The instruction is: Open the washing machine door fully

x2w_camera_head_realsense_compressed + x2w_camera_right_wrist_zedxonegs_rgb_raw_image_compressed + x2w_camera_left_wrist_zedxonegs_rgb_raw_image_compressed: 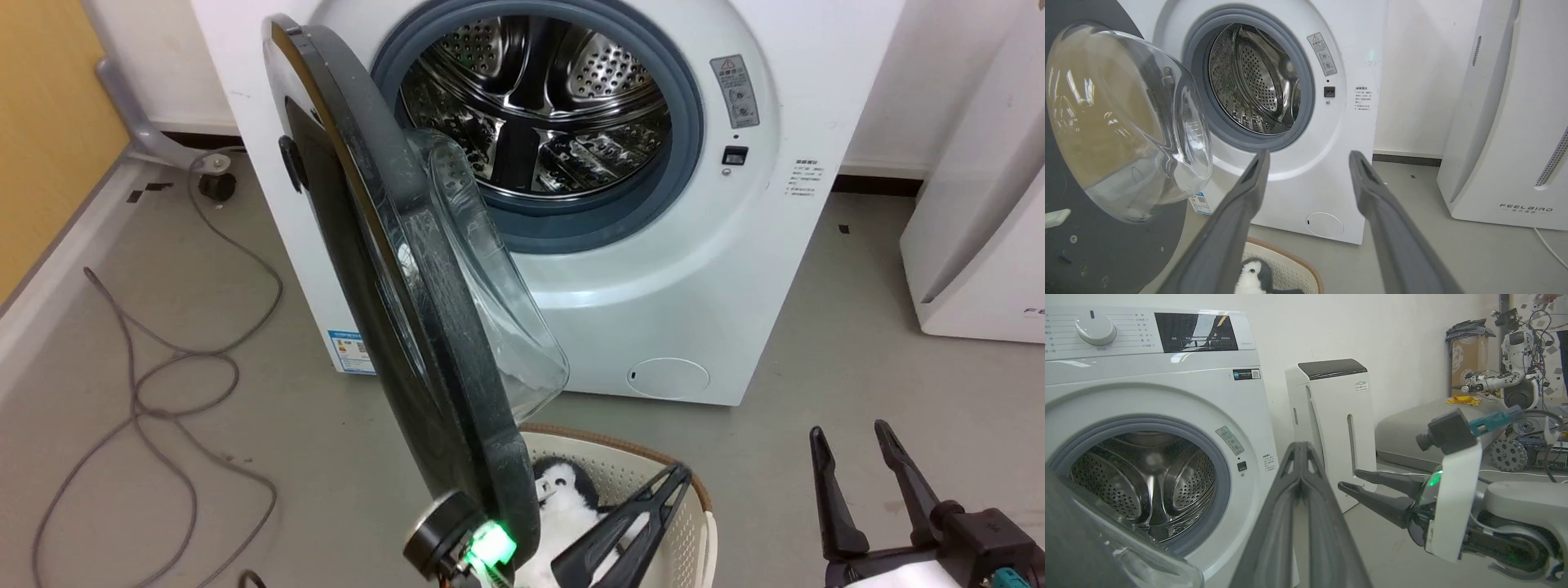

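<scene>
The left gripper [679, 472] has its fingers pressed together on nothing, slanting toward one o'clock just beside the lower rim of the washing machine door [384, 269]; whether the wrist touches that rim is unclear. The right gripper [849, 431], spread wide and empty, sits at four o'clock of the door. The door stands out nearly edge-on from the washing machine [653, 269], whose drum is exposed at twelve o'clock.
</scene>
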Motion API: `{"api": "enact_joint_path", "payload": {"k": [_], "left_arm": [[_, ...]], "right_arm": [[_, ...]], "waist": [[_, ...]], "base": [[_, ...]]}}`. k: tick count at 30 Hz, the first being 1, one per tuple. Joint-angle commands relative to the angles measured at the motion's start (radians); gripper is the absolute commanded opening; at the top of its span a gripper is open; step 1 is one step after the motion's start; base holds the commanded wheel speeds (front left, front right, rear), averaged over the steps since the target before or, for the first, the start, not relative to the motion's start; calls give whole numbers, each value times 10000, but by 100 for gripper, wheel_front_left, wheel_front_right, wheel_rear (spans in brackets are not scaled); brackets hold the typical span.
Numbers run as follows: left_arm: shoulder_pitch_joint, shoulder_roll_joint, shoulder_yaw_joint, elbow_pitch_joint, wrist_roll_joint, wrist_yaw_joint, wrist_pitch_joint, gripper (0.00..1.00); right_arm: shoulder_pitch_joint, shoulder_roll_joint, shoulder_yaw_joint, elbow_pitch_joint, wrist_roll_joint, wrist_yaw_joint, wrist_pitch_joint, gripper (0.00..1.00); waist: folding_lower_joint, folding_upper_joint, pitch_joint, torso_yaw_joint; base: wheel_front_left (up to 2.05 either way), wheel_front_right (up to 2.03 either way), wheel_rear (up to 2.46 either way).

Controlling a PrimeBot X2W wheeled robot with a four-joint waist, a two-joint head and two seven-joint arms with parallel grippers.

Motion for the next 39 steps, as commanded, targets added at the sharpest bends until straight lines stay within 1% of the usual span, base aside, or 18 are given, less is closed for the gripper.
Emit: {"api": "enact_joint_path", "payload": {"k": [1,9,18,23,31,39], "left_arm": [[141,68,2,174,-60,78,-42,0],[175,100,503,1321,-323,524,-42,0],[241,156,1056,1902,-519,794,-42,0],[254,234,1394,1903,-558,875,-42,0],[596,336,1521,1653,-522,899,-42,0],[997,571,1728,1337,-521,991,-42,0]], "right_arm": [[101,45,-15,40,-8,8,-45,100],[21,45,-26,112,-84,8,-45,100],[-25,45,-34,218,-144,8,-45,100],[-15,45,15,261,-164,8,-45,100],[38,45,114,318,-145,8,-45,100],[156,45,154,301,-69,8,-45,100]], "waist": [[0,0,33,21],[0,0,175,106],[0,0,349,390],[0,0,366,675],[0,0,262,1247],[0,0,192,1920]], "base": [[0,0,0],[0,0,0],[0,0,0],[0,0,0],[0,0,0],[0,0,0]]}}
